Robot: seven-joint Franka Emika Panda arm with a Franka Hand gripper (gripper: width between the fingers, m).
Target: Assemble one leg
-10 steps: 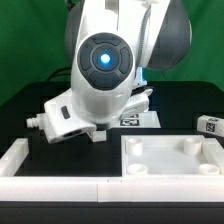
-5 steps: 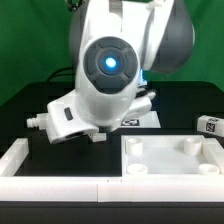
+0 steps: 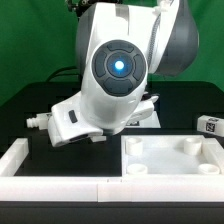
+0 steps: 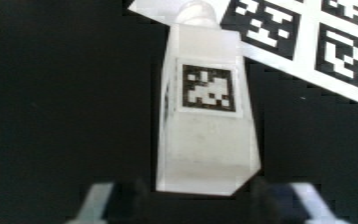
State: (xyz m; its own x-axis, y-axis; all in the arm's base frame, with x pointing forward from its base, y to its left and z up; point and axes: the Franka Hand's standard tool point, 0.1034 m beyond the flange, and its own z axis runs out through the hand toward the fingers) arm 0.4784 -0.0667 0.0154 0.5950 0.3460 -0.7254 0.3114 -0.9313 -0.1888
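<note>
In the wrist view a white leg (image 4: 208, 120) with a black-and-white square tag lies on the black table, pointing away from the camera. Its far end reaches the marker board (image 4: 309, 35). My gripper (image 4: 202, 205) is open. The near end of the leg sits between the fingertips (image 4: 101, 195), with dark gaps on both sides. In the exterior view the arm's bulky wrist (image 3: 115, 75) hides the fingers and most of this leg. Another tagged leg (image 3: 210, 125) lies at the exterior view's right edge.
A large white square panel with round sockets (image 3: 170, 165) lies at the front right of the exterior view. A white frame (image 3: 20, 160) borders the front left. The marker board (image 3: 145, 120) shows behind the arm.
In the exterior view the arm's wrist has shifted slightly to the right and turned a little. The panel and the leg at the right have not moved.
</note>
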